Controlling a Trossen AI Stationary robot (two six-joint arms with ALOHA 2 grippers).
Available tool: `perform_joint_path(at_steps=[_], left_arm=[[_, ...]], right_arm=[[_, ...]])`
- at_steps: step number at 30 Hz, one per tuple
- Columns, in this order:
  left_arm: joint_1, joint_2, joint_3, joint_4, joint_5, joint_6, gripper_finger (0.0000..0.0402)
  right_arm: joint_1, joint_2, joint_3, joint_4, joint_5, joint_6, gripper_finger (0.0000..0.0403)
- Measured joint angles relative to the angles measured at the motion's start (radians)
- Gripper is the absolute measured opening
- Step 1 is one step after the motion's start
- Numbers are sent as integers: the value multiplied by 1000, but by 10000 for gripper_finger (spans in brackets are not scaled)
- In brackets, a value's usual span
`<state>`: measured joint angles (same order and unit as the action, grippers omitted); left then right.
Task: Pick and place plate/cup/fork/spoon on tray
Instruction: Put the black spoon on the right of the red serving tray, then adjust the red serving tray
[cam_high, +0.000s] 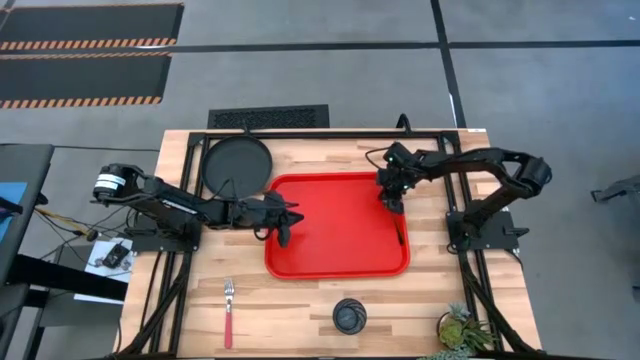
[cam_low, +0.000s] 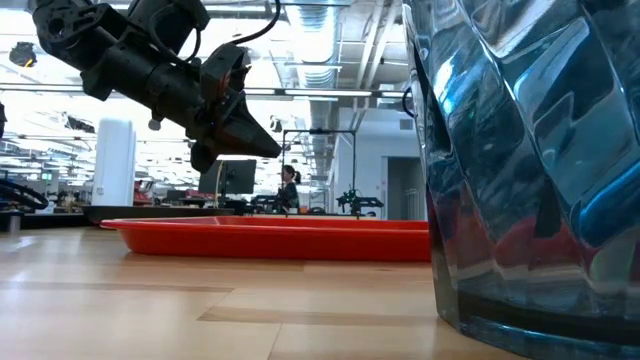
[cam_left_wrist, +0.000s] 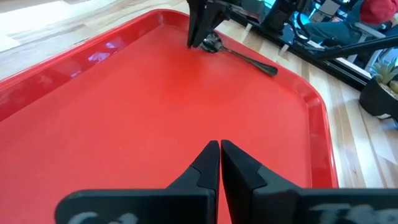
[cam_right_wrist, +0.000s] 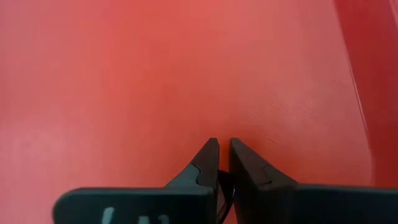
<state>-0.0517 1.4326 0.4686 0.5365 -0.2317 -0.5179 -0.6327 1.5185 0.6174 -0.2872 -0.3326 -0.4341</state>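
Observation:
The red tray (cam_high: 335, 225) lies mid-table. The all-dark spoon (cam_left_wrist: 244, 55) lies in it by its right rim. My right gripper (cam_high: 392, 203) stands over the spoon's bowl end, fingers nearly closed on it. My left gripper (cam_left_wrist: 220, 155) is shut and empty, well above the tray's left part (cam_high: 285, 228). The black plate (cam_high: 237, 165) lies flat on the table beside the tray's far left corner. The red-handled fork (cam_high: 229, 312) and the dark cup (cam_high: 349, 316) rest on the table near the front edge. My right gripper comes from above, pointing down, onto the spoon's bowl end (cam_left_wrist: 213, 43). A dark part of the spoon shows between its two fingers (cam_right_wrist: 224, 190). The handle (cam_left_wrist: 264, 66) lies on the tray floor, reaching toward the near edge.
A small potted plant (cam_high: 460, 330) stands at the near right corner. A glassy blue vessel (cam_low: 530, 160) close to the low camera hides the right half of that view. My left arm (cam_low: 150, 60) hangs above the tray's left end there.

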Motion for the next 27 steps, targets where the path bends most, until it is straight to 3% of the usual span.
perform_joint_path(at_steps=[14, 27], left_arm=[[0, 0, 0, -1, 0, -1, 1], [0, 0, 0, -1, 0, -1, 1]], right_arm=[[5, 0, -2, 18, 20, 151, 74], [6, -31, -3, 24, 31, 212, 147]])
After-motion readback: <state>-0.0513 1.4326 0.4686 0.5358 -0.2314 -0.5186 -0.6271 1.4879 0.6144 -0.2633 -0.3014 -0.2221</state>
